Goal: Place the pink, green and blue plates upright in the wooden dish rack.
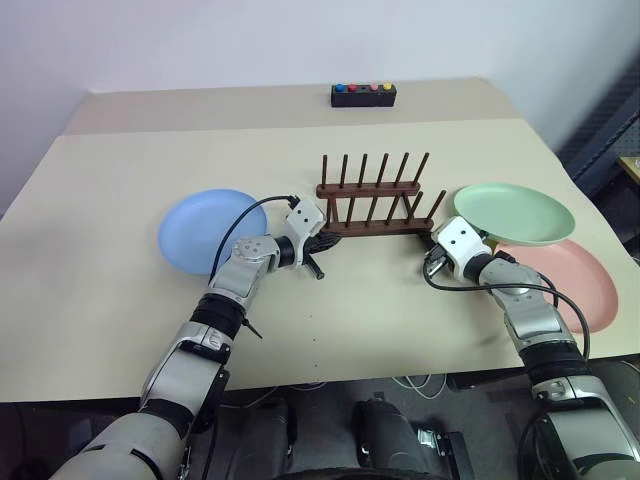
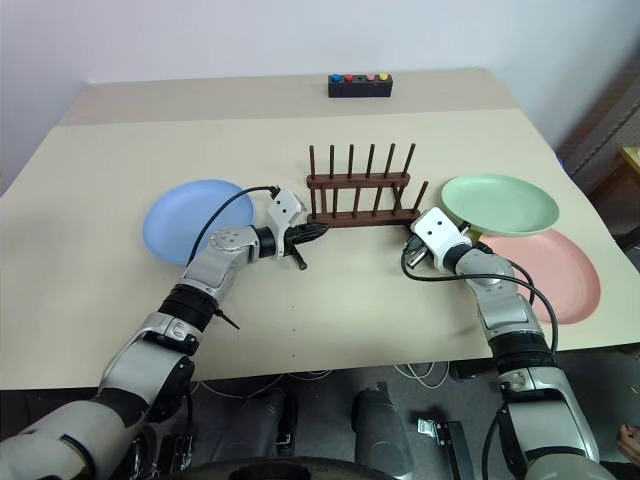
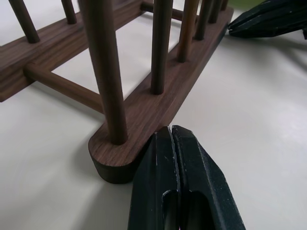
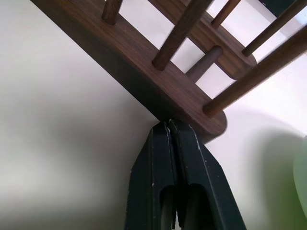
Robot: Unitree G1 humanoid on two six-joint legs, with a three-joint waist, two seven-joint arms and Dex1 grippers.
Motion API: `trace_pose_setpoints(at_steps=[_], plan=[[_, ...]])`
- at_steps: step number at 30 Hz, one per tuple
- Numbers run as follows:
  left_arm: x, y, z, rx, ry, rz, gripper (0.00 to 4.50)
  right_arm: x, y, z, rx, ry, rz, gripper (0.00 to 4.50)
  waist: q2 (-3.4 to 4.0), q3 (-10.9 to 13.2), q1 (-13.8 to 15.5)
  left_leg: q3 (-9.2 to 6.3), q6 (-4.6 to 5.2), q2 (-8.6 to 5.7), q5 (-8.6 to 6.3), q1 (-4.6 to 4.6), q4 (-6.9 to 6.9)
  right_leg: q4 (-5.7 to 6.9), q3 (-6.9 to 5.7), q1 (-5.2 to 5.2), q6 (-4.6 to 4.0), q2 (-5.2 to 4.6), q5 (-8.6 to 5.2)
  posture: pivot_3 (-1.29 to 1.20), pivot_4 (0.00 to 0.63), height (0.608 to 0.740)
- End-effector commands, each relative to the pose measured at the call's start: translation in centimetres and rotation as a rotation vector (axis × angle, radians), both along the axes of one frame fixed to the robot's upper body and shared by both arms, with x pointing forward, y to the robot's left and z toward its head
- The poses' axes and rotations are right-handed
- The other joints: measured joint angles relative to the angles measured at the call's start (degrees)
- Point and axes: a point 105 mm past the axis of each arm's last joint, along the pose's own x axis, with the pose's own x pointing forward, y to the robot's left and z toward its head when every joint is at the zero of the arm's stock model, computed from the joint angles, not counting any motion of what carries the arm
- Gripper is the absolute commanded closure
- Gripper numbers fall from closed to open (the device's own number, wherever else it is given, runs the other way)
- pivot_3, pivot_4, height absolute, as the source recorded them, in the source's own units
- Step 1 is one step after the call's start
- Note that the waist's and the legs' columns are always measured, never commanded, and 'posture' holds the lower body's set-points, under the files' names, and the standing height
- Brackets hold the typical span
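Beige tabletop against white wall; wooden dish rack mid-table, black button box at far edge. Left gripper and right gripper both pressed together, empty.

we see two arms built of silver-grey metal segments joined by black rings and dark joints. each wrist carries a boxy white housing with small dark round spots on its face. a black cable loops from each forearm up to that housing. the left gripper and the right gripper each end in two matte black tapered fingers, wedge-shaped, with a narrow slot low between them. the upper arms look broader, rounded and grey.
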Motion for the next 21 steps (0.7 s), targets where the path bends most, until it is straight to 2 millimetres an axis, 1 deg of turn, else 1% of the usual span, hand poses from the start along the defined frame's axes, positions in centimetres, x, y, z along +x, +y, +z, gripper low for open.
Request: trace_pose_setpoints(at_steps=[1,10,21], plan=[[0.62,-0.38,2.05,-0.038,-0.066,0.001,4.5,0.56,-0.06,1.47,0.001,-0.06,-0.005,4.46,0.0,0.0,-0.11,0.0,0.0,0.0,0.0,0.0,0.0,0.0,0.0,0.0,0.0,0.0,0.0,0.0,0.15,0.74],[0.52,-0.66,2.06,-0.041,-0.066,-0.012,4.5,1.31,0.07,1.92,0.005,-0.092,-0.022,4.46,0.0,0.0,-0.19,0.0,0.0,0.0,0.0,0.0,-0.01,0.0,0.0,0.0,0.03,0.0,0.02,0.0,0.15,0.74],[0.26,-0.74,1.96,-0.058,-0.041,-0.017,4.5,1.2,0.34,1.99,0.016,-0.099,-0.013,4.46,0.0,0.0,-0.18,0.0,0.0,0.0,0.0,0.0,-0.01,0.0,0.0,0.0,0.04,0.0,0.03,0.0,0.15,0.74]])
